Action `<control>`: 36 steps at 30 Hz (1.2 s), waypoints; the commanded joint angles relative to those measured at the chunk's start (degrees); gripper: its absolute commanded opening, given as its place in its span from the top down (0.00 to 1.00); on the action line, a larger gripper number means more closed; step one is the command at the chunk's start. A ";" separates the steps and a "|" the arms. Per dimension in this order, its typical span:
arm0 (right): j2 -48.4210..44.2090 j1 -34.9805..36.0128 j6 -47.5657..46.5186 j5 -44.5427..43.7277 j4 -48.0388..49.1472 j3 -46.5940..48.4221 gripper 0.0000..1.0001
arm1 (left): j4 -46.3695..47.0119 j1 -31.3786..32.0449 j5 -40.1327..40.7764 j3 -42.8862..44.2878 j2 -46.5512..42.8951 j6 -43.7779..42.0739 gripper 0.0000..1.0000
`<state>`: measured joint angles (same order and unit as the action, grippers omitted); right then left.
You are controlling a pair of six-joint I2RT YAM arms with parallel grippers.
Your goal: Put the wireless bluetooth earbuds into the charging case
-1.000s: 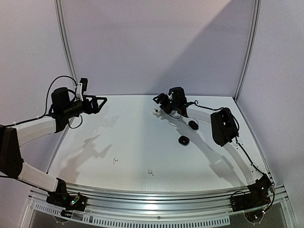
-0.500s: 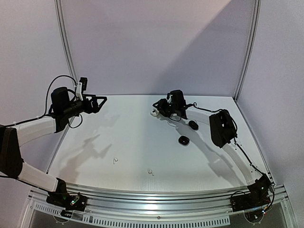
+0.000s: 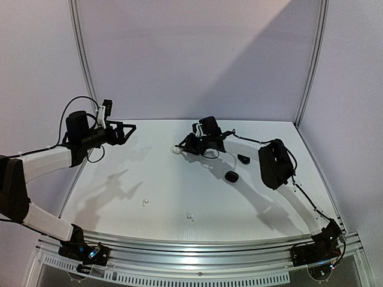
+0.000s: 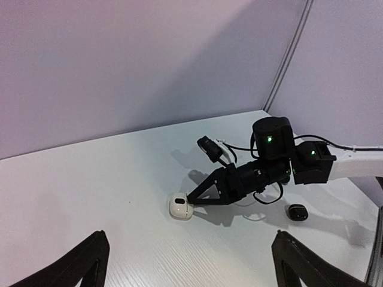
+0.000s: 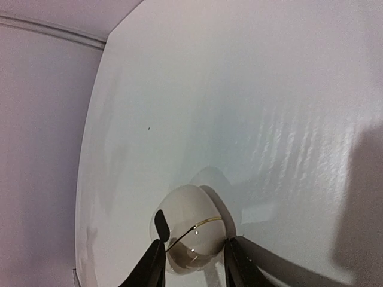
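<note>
Nearest us, two white earbuds (image 3: 144, 202) lie loose on the desk (image 3: 167, 185). We judge them light and slick, best pinched across the bud. Farther off, our right gripper (image 5: 191, 258) clasps the smooth white charging case (image 5: 190, 230) by its sides. Far left, our left gripper (image 3: 128, 127) hangs wide open and empty.

white table (image 3: 173, 200), pale purple walls (image 3: 197, 60)

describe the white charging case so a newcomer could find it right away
On the white table, follow the right arm to the right gripper near the middle, toward the back. The white charging case sits between its fingertips: rounded and white, unlike the two black cases beside that arm.
</note>
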<state>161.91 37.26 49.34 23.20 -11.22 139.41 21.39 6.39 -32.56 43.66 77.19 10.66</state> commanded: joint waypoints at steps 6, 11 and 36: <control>-3.12 4.67 -13.06 3.10 -10.30 -3.63 0.65 | -9.93 -0.62 -3.48 0.76 3.59 -4.61 0.08; -12.40 4.01 -13.29 3.96 0.98 -19.15 0.60 | -21.97 -0.40 -7.11 9.65 10.94 -9.47 0.09; -52.57 -2.10 -25.34 -8.03 -6.14 -50.00 0.36 | -72.98 11.74 1.89 89.14 70.82 -51.01 0.01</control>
<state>110.76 34.87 23.68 16.51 -14.02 90.61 -50.35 17.96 -34.00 129.62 145.91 -35.68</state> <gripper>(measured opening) 0.644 0.993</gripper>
